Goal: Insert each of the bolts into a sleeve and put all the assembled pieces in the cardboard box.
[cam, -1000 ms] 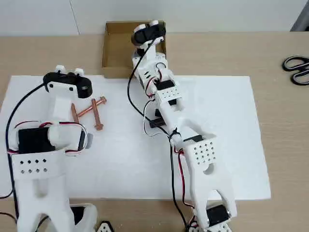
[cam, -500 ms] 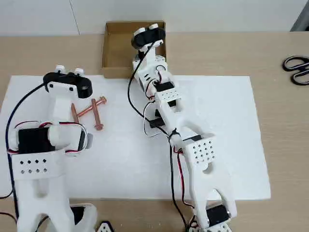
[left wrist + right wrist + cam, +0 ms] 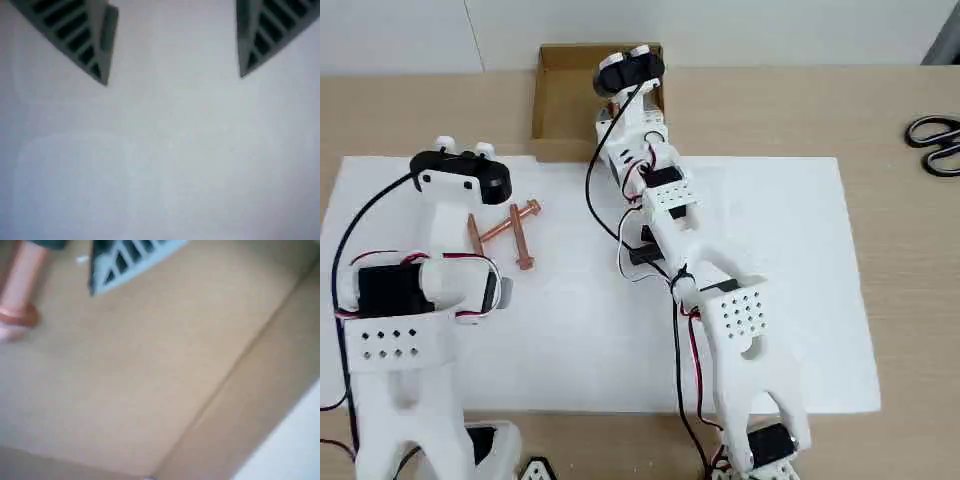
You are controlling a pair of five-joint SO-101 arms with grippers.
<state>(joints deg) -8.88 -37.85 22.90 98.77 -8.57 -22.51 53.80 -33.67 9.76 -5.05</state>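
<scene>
My left end effector (image 3: 172, 77) hung with its jaws wide apart above the white sheet (image 3: 790, 250) on the counter (image 3: 840, 110). Just beside that arm, three copper bolts (image 3: 517, 232) lay close together on the sheet. My right end effector (image 3: 630, 68) was over the cardboard box (image 3: 560, 100). A copper piece (image 3: 21, 280) stood beside its finger above the box floor. Whether I gripped that piece, I could not tell.

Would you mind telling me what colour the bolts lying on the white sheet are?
The bolts are copper-brown, clearest in the high view.
</scene>
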